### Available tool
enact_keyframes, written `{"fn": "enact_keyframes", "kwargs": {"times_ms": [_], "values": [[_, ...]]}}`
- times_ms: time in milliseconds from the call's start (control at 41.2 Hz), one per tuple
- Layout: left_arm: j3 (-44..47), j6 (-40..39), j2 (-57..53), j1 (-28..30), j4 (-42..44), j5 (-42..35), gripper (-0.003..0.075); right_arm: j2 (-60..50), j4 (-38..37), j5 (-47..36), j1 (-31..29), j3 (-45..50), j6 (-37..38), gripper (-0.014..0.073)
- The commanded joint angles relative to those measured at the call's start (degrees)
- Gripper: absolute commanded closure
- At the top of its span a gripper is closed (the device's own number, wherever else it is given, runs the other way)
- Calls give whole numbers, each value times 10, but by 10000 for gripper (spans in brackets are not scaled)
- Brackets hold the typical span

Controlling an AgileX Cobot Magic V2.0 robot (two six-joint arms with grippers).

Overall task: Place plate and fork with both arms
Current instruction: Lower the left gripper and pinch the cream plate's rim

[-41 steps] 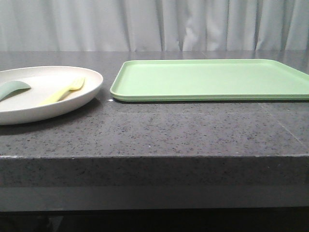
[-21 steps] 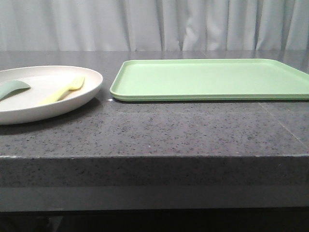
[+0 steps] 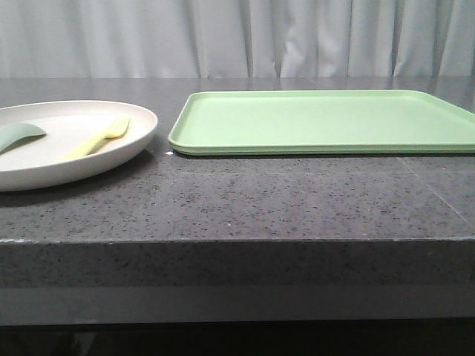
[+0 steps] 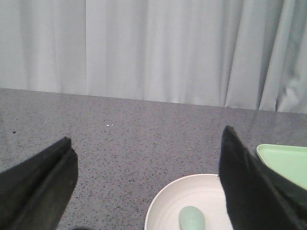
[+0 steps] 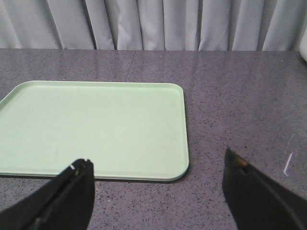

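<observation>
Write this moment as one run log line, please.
plate: on table, left of tray | fork: in plate | left gripper: open, above plate | right gripper: open, near tray | nothing held

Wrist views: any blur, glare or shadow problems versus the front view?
Front view: sharp, soft even light, a faint shadow under the plate, a small glint beside the tray corner. Left wrist view: dark fingers are soft, underexposed silhouettes; table texture is sharp. Right wrist view: pale sheen on the table beyond the tray; fingers are blurred.
</observation>
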Motion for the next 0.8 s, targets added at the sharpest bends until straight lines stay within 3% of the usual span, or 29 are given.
{"fn": "enact_keyframes", "kwargs": {"times_ms": [0,146,462,632,777], "values": [[-30,0,23,1,-4,-40,122,7,1,-44,-1,-21,-1,12],[-110,2,103,1,4,69,122,7,1,-44,-1,-21,-1,12],[-339,13,334,1,23,407,154,7,1,-44,-1,-20,-1,12],[-415,16,444,1,23,505,154,7,1,-44,-1,-18,-1,12],[-452,16,523,1,22,541,154,7,1,-45,-1,-18,-1,12]]}}
